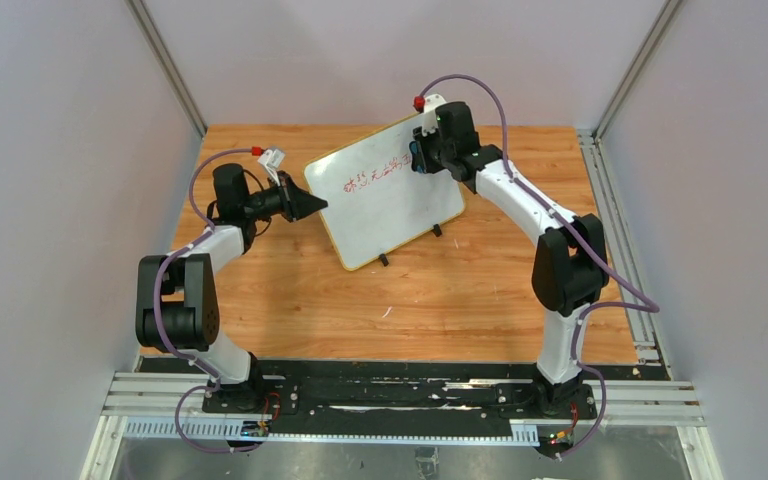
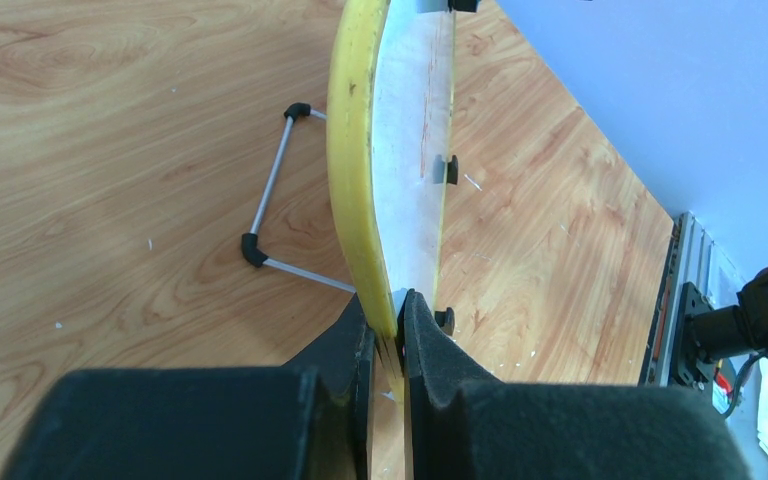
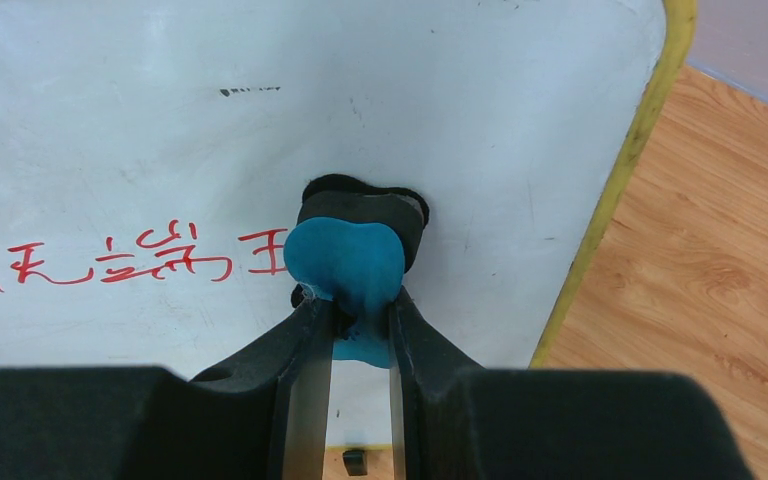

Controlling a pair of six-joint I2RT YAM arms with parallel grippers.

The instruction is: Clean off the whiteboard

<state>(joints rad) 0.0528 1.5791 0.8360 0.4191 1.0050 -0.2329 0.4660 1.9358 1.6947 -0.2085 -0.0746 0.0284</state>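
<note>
Wooden table (image 1: 360, 310), pale grey walls (image 1: 50, 150)

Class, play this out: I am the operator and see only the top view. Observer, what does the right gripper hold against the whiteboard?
Observer: The right gripper is shut on a blue eraser with a black pad, set against the whiteboard at the right end of the red writing.
Operator: And the left gripper?
Observer: The left gripper is clamped on the board's yellow frame.
Operator: What props the board?
Observer: A thin wire stand with black corners behind it.
</note>
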